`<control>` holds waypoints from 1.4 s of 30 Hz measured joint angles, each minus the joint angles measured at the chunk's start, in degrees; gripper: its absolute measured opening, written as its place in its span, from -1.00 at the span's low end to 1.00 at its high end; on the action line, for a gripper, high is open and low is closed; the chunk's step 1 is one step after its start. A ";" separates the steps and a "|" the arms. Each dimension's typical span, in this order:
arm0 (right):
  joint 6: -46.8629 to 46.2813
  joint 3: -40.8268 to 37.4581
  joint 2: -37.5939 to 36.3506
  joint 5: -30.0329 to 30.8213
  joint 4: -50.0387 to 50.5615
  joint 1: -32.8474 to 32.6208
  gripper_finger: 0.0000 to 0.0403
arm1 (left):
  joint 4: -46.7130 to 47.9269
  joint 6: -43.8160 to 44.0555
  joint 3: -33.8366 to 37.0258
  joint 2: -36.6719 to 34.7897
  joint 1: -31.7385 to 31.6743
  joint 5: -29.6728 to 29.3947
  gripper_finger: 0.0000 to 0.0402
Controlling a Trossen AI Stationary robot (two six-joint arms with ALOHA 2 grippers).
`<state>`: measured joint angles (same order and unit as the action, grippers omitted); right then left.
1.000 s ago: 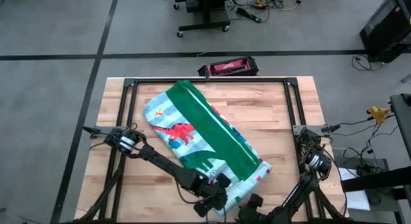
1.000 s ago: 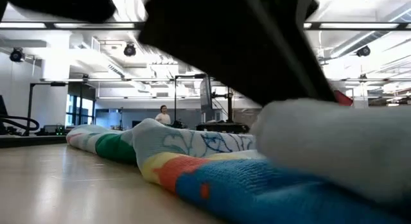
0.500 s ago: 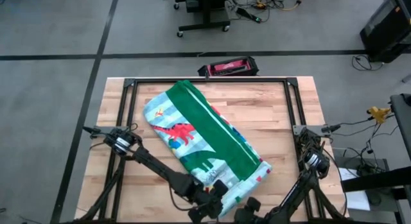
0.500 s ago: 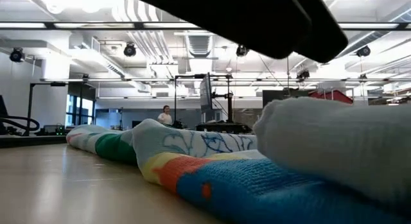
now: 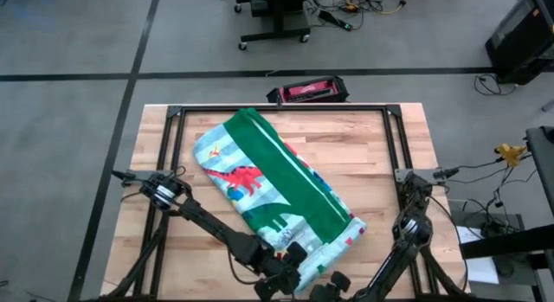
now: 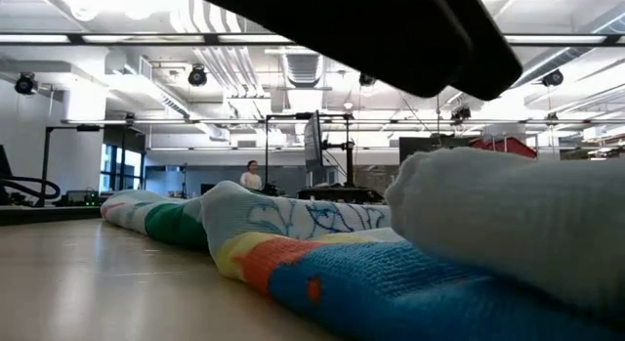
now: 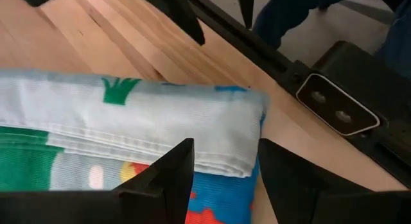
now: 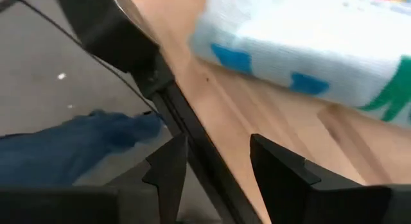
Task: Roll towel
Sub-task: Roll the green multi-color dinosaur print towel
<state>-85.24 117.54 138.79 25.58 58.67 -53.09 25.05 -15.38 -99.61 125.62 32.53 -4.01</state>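
The table [image 5: 363,146] is filling the middle of the high view, and the towel [image 5: 275,188], folded into a long band, is lying diagonally across it from upper left to lower right. At bottom centre, the left gripper [image 5: 290,269] is hovering open-jawed at the towel's lower end, cloth just ahead of its fingers [image 7: 168,176]. The right gripper [image 5: 333,285], beside it, is standing open, towel ahead.

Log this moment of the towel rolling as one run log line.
towel: folded, lying diagonally on table | left end effector: open, at towel's near corner | right end effector: open, over table's near edge, off towel
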 joint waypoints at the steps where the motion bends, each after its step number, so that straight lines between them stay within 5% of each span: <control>1: -0.42 0.84 0.98 0.58 0.94 0.02 -0.27 | -0.48 -0.11 0.00 0.00 0.00 0.00 -0.22; 11: -1.83 3.06 3.77 7.60 1.16 1.23 -0.25 | -8.58 0.11 3.54 -0.09 -1.90 -0.02 -0.22; 24: -1.87 2.80 3.73 9.99 0.99 1.36 0.16 | -17.16 3.77 14.24 -0.08 -3.55 0.01 -0.22; 37: -3.70 2.64 3.73 7.37 1.24 0.84 0.34 | -13.58 3.42 9.32 -3.30 -2.85 -0.97 -0.22; 42: -3.39 2.60 3.73 6.98 1.32 0.58 0.33 | -16.93 3.29 9.86 -4.52 -2.80 3.36 -0.22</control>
<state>-88.63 120.14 142.52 32.56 60.00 -52.51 8.12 -12.09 -89.76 121.11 29.74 -0.65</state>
